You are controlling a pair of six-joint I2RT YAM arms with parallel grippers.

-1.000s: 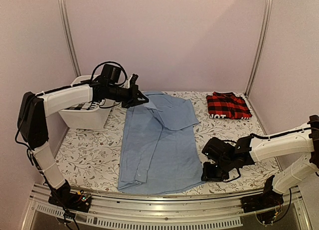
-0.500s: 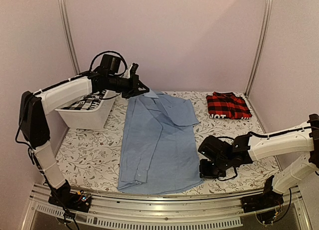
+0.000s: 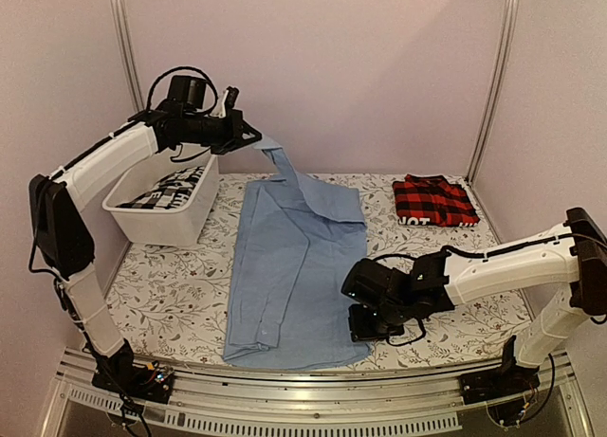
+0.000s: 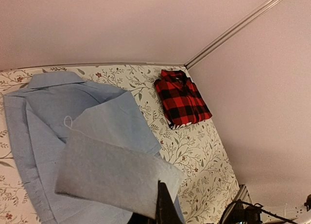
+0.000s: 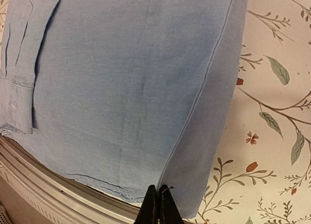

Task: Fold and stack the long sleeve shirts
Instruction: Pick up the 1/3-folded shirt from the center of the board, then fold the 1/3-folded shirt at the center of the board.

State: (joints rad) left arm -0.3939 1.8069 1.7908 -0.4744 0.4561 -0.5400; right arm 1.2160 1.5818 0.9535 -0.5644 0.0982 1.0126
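Cloth of the light blue shirt (image 3: 294,266), lying centrally on the table (image 3: 180,295), is pinched at its raised far corner by the left gripper (image 3: 251,138) and at its near hem by the right gripper (image 3: 365,328), likely for folding.

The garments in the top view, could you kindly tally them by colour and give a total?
Light blue shirt: 1
Red-and-black plaid shirt: 1
Black-and-white patterned cloth in the white bin: 1
Total: 3
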